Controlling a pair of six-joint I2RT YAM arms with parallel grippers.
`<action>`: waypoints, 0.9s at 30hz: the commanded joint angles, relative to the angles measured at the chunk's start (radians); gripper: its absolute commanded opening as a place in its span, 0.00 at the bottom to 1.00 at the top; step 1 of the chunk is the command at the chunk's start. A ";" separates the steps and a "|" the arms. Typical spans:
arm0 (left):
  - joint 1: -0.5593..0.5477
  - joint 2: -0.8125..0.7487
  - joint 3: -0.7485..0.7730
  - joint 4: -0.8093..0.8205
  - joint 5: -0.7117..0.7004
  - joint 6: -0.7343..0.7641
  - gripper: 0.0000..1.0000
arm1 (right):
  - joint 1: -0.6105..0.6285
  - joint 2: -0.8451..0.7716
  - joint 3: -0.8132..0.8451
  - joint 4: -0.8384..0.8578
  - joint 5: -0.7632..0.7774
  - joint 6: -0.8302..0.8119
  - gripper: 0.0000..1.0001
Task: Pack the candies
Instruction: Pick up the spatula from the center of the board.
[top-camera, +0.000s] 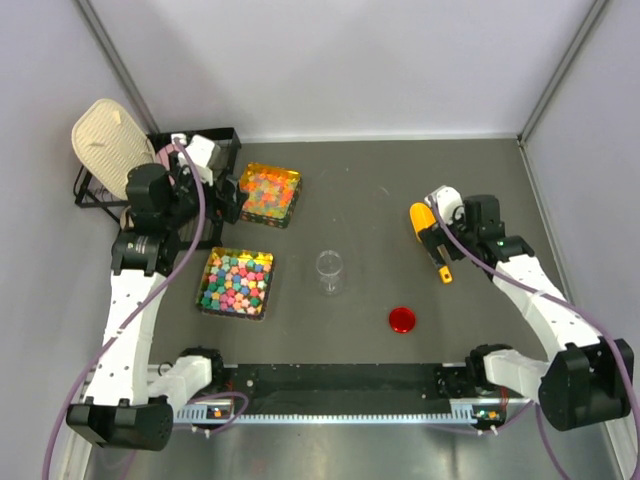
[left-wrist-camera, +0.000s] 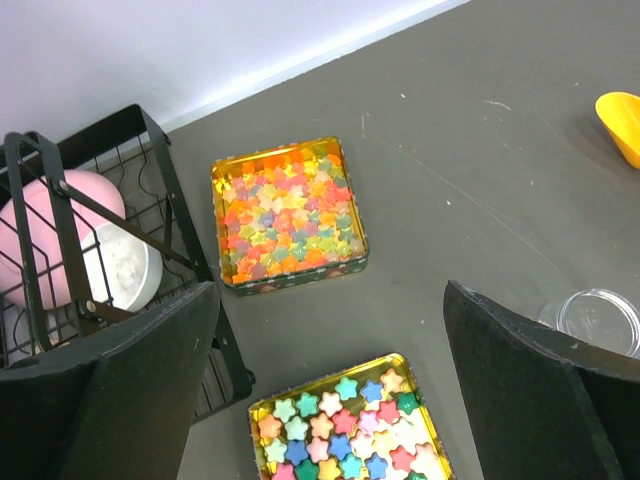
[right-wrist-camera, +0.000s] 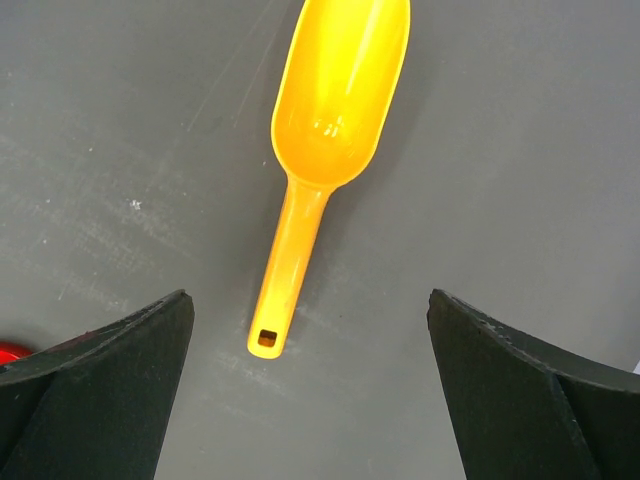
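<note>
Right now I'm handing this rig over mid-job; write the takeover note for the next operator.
Left hand: open, empty, above the table near the far tin.
Right hand: open, empty, over the yellow scoop, fingers well clear of it.
Small candies: in that tin, beside the wire rack.
Clear jar: upright mid-table, looks empty; red lid lies apart from it.
Done: nothing packed yet.
Left: probably pick up the scoop, move candies into the jar, fit the lid.
</note>
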 joint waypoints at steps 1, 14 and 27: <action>0.003 -0.021 0.059 0.000 0.034 0.005 0.99 | -0.007 0.026 -0.018 0.078 -0.013 0.011 0.99; 0.003 -0.029 0.047 0.006 0.057 -0.012 0.99 | -0.009 0.179 -0.030 0.154 0.002 0.041 0.93; 0.003 -0.011 0.051 0.022 0.063 -0.029 0.99 | -0.007 0.319 -0.030 0.191 0.024 0.054 0.76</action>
